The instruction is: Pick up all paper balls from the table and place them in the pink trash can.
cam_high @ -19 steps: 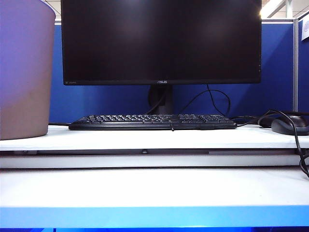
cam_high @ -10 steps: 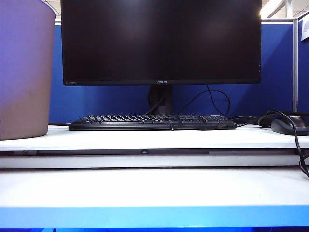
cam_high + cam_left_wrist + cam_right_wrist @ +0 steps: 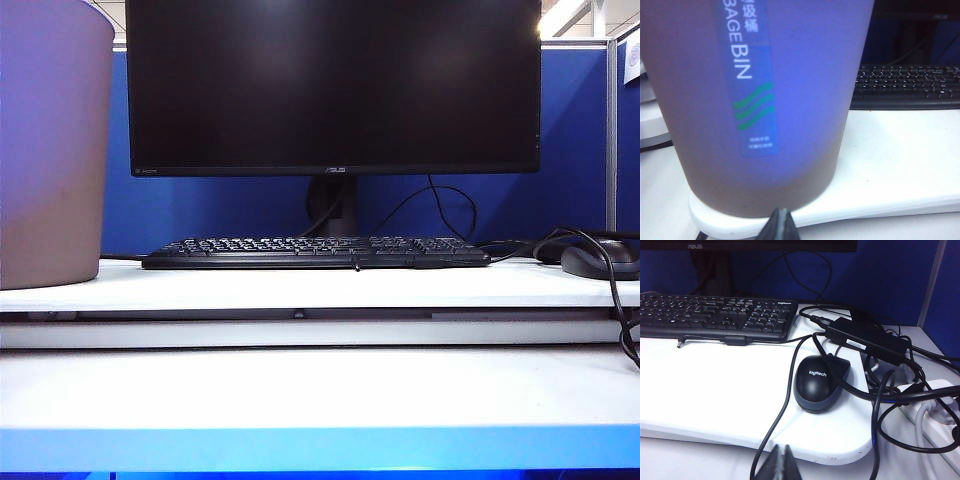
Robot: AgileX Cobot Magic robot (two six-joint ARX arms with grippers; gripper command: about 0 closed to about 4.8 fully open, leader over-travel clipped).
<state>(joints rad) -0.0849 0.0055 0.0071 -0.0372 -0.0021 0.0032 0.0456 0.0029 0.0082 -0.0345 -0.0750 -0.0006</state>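
I saw the bin [image 3: 50,150] standing on the raised white surface [image 3: 300,285] at the far left of the exterior view, left of the keyboard [image 3: 315,252] and monitor [image 3: 335,85]. No paper balls showed in any view I had.

The left gripper [image 3: 780,220] hung just in front of the bin's base, jaws nearly closed. The right gripper [image 3: 782,457] sat near the surface's rounded edge, in front of the mouse [image 3: 820,382]; its jaws were pressed together, and empty.

Only the left wrist view gave me the bin's blue label [image 3: 750,75] with green wavy stripes. Only the right wrist view gave me the power brick [image 3: 867,340], the tangled cables [image 3: 890,390] and a white power strip [image 3: 940,415]. Neither gripper appeared in the exterior view.
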